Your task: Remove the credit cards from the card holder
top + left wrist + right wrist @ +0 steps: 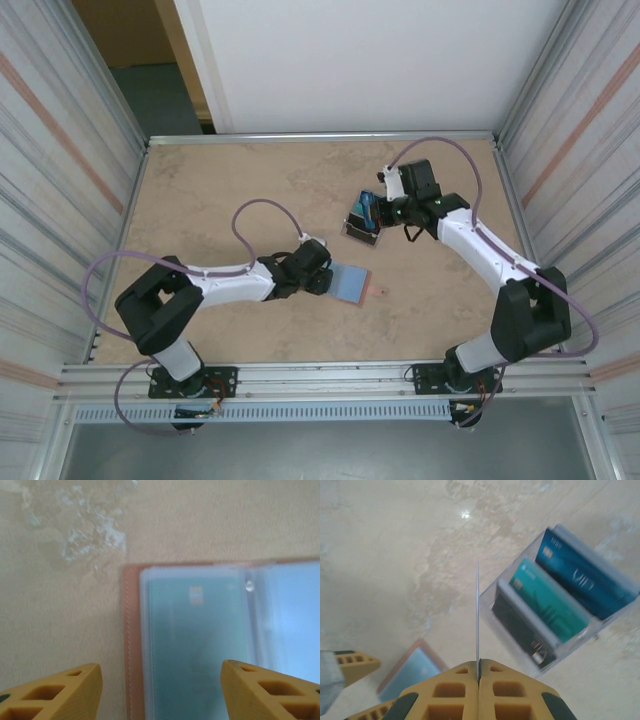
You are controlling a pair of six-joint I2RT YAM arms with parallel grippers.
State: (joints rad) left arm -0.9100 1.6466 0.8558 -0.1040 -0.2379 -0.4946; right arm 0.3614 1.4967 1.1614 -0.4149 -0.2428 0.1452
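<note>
On my top feed the card holder (352,283) lies open on the mottled beige table (230,190), at about 5 o'clock from its centre. It has a salmon-pink stitched cover with glossy clear sleeves inside. The left gripper (322,276) sits at its 9 o'clock edge. From the left wrist, the yellow cut-out fingertips (75,687) stand wide apart, one off the pink edge and the other over the sleeves. A sleeved teal card (197,645) with a pale chip square shows through the plastic.

The right gripper (479,667) is pinched closed on a thin credit card (477,615), which I see edge-on as a pale line. At 2 o'clock of it stands the clear box (592,632), holding three upright cards in slots: a dark blue card (585,577), a green card (547,602) and a black card (517,625), each with a small chip. The blue one bears pale lettering, possibly "VIP", but it is too blurred for me to be sure.
</note>
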